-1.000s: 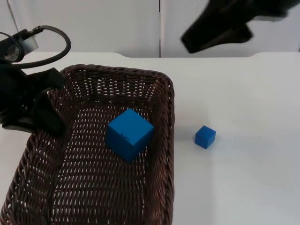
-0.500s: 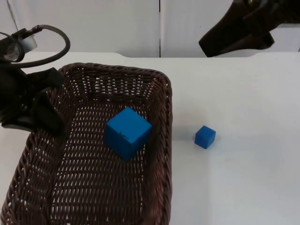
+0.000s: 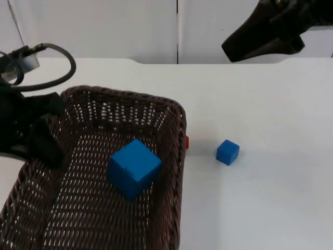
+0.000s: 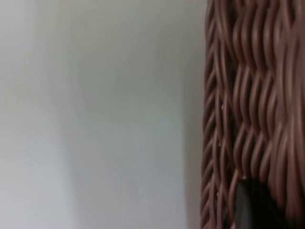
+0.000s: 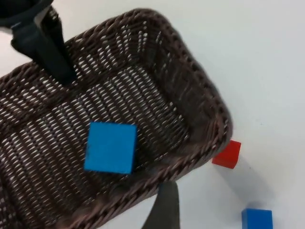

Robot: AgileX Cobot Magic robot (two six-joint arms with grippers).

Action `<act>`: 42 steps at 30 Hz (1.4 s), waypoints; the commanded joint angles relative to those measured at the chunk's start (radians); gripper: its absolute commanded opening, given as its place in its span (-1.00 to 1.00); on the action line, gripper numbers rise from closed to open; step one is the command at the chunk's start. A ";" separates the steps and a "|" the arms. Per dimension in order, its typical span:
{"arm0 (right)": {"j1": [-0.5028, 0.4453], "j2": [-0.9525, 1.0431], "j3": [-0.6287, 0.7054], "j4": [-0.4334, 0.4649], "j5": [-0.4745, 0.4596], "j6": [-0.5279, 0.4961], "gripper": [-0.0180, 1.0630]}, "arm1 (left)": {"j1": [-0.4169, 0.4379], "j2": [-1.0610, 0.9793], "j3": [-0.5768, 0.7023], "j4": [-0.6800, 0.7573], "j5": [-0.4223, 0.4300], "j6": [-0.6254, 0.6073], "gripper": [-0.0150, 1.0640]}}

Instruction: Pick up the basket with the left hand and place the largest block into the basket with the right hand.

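Note:
The brown wicker basket [image 3: 176,156] takes up the left half of the table in the top view. The largest blue block [image 3: 134,167] lies tilted on its woven floor, and the right wrist view shows the same block [image 5: 110,147] inside the basket [image 5: 200,105]. My left gripper [image 3: 46,147] is shut on the basket's left rim; the basket's wall [image 4: 248,95] stands right against it in the left wrist view. High at the back right, well away from basket and blocks, hangs my right gripper [image 3: 260,40] with nothing in it.
A small blue block [image 3: 227,152] lies on the white table to the right of the basket. A small red block [image 3: 186,141] peeks out at the basket's right rim, also seen as the red block [image 5: 228,153] beside the small blue block [image 5: 257,219].
The basket with the big block in it has shifted left and toward the front, uncovering the red block. The right arm pulled back to the upper right, then held still.

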 commanded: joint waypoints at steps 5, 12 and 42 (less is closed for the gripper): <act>-0.005 -0.012 0.008 -0.007 -0.009 -0.005 0.34 | 0.002 -0.005 0.044 0.007 0.005 -0.012 -0.91; -0.005 -0.012 0.008 -0.007 -0.020 -0.005 0.34 | 0.002 0.040 0.097 0.014 -0.045 -0.025 -0.91; -0.005 -0.012 0.008 -0.032 -0.026 -0.005 0.34 | 0.002 0.004 0.095 0.019 -0.129 -0.028 0.59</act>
